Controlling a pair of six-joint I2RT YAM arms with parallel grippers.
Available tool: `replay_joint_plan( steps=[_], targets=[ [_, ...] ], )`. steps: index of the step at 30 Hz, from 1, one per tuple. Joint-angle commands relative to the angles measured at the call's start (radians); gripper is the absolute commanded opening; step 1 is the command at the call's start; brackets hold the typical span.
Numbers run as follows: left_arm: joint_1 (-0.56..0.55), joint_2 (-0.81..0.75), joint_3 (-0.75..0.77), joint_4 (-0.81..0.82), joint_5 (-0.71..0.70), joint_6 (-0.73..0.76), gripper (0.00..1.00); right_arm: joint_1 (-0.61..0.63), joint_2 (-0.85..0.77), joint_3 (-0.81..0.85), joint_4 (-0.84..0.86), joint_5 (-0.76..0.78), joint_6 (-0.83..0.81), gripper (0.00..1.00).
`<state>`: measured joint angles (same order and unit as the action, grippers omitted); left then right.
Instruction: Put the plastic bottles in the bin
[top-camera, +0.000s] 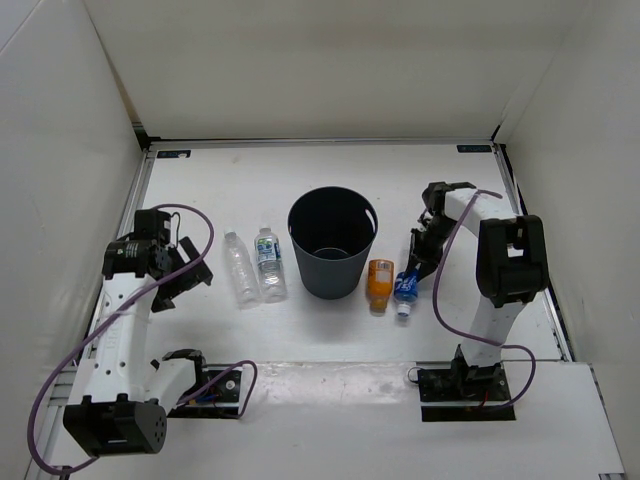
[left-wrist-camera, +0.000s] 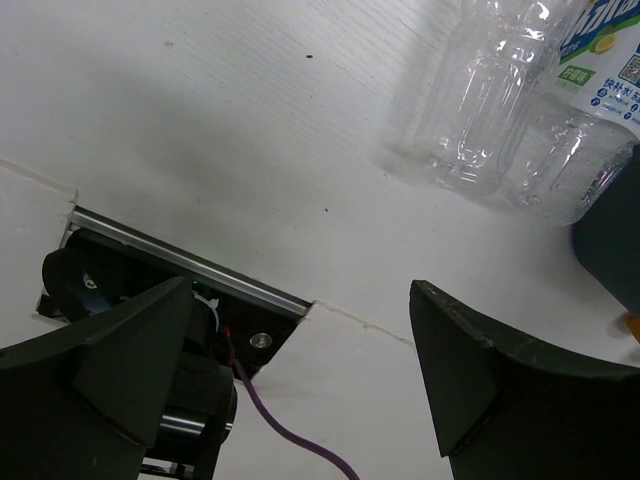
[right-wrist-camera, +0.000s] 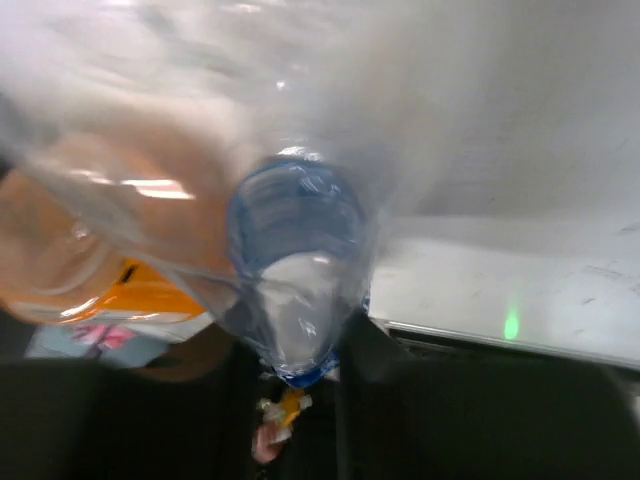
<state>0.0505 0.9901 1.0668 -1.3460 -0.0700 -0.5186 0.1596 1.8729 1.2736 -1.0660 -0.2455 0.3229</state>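
Note:
The dark grey-blue bin (top-camera: 332, 245) stands upright mid-table. Left of it lie two clear plastic bottles, one plain (top-camera: 240, 268) (left-wrist-camera: 480, 100) and one labelled (top-camera: 270, 263) (left-wrist-camera: 590, 110). Right of the bin lie an orange bottle (top-camera: 380, 283) (right-wrist-camera: 90, 270) and a blue-labelled clear bottle (top-camera: 406, 290) (right-wrist-camera: 295, 270), its white cap toward the near edge. My right gripper (top-camera: 420, 262) (right-wrist-camera: 300, 340) is shut on the far end of that blue-labelled bottle. My left gripper (top-camera: 180, 285) (left-wrist-camera: 300, 370) hangs open and holds nothing, left of the two clear bottles.
White walls enclose the table on the left, back and right. Purple cables (top-camera: 450, 270) loop along both arms. The arm base plates (top-camera: 210, 385) sit at the near edge. The bin's wall (left-wrist-camera: 610, 240) shows at the right edge of the left wrist view.

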Motion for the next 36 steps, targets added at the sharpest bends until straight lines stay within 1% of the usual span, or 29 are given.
replay_joint_plan(
  steps=[1, 3, 4, 8, 12, 15, 16, 17, 18, 20, 22, 23, 25, 26, 27, 28, 29, 30, 32, 33, 34, 36],
  targets=[
    [0.003, -0.025, 0.03, -0.028, 0.003, -0.014, 1.0, -0.002, 0.0, 0.02, -0.031, 0.025, 0.008, 0.17],
    [0.003, -0.028, 0.025, -0.021, 0.001, -0.018, 1.0, -0.017, -0.006, 0.026, -0.016, 0.011, -0.008, 0.02],
    [0.0, -0.024, 0.018, -0.006, 0.001, -0.024, 1.0, -0.026, -0.009, 0.041, -0.014, 0.008, -0.011, 0.0],
    [0.002, 0.004, 0.005, 0.047, 0.015, -0.034, 1.0, -0.069, -0.056, 0.093, 0.018, -0.026, -0.027, 0.0],
    [0.003, 0.045, 0.001, 0.128, 0.033, -0.038, 1.0, -0.123, -0.138, 0.203, 0.04, -0.028, -0.033, 0.0],
    [0.0, 0.073, -0.004, 0.203, 0.045, -0.044, 1.0, -0.14, -0.196, 0.36, 0.07, -0.029, -0.048, 0.0],
    [0.002, 0.079, -0.007, 0.203, 0.052, -0.047, 1.0, -0.14, -0.207, 0.36, 0.084, -0.032, -0.053, 0.0],
    [0.002, 0.091, -0.014, 0.249, 0.052, -0.05, 1.0, -0.134, -0.222, 0.447, 0.092, -0.052, -0.057, 0.0],
    [0.0, 0.105, -0.018, 0.261, 0.058, -0.054, 1.0, -0.129, -0.237, 0.478, 0.095, -0.061, -0.061, 0.0],
    [0.002, 0.139, -0.019, 0.312, 0.067, -0.058, 1.0, -0.092, -0.283, 0.564, 0.132, -0.075, -0.084, 0.0],
    [0.0, 0.162, -0.016, 0.332, 0.09, -0.061, 1.0, -0.054, -0.326, 0.587, 0.184, -0.084, -0.097, 0.0],
    [0.0, 0.198, -0.013, 0.347, 0.093, -0.063, 1.0, -0.025, -0.365, 0.584, 0.222, -0.087, -0.113, 0.0],
    [0.0, 0.225, 0.013, 0.349, 0.111, -0.063, 1.0, 0.021, -0.403, 0.563, 0.293, -0.081, -0.117, 0.0],
    [-0.006, 0.248, 0.018, 0.35, 0.128, -0.063, 1.0, 0.056, -0.463, 0.552, 0.319, -0.081, -0.119, 0.0],
    [-0.015, 0.251, 0.028, 0.357, 0.127, -0.064, 1.0, 0.098, -0.483, 0.515, 0.392, -0.086, -0.146, 0.0],
    [-0.017, 0.254, 0.032, 0.36, 0.127, -0.064, 1.0, 0.116, -0.518, 0.501, 0.42, -0.09, -0.159, 0.0],
    [-0.027, 0.251, 0.03, 0.366, 0.127, -0.063, 1.0, 0.161, -0.55, 0.488, 0.438, -0.095, -0.186, 0.0],
    [-0.034, 0.251, 0.032, 0.375, 0.125, -0.06, 1.0, 0.211, -0.563, 0.439, 0.493, -0.103, -0.221, 0.0],
    [-0.035, 0.255, 0.033, 0.377, 0.124, -0.06, 1.0, 0.259, -0.593, 0.394, 0.506, -0.149, -0.271, 0.0],
    [-0.041, 0.257, 0.032, 0.38, 0.125, -0.06, 1.0, 0.321, -0.601, 0.376, 0.499, -0.159, -0.297, 0.0],
    [-0.04, 0.259, 0.028, 0.378, 0.124, -0.061, 1.0, 0.336, -0.604, 0.336, 0.494, -0.17, -0.306, 0.0],
    [-0.043, 0.259, 0.025, 0.375, 0.127, -0.066, 1.0, 0.376, -0.586, 0.317, 0.462, -0.204, -0.318, 0.0]
  ],
)
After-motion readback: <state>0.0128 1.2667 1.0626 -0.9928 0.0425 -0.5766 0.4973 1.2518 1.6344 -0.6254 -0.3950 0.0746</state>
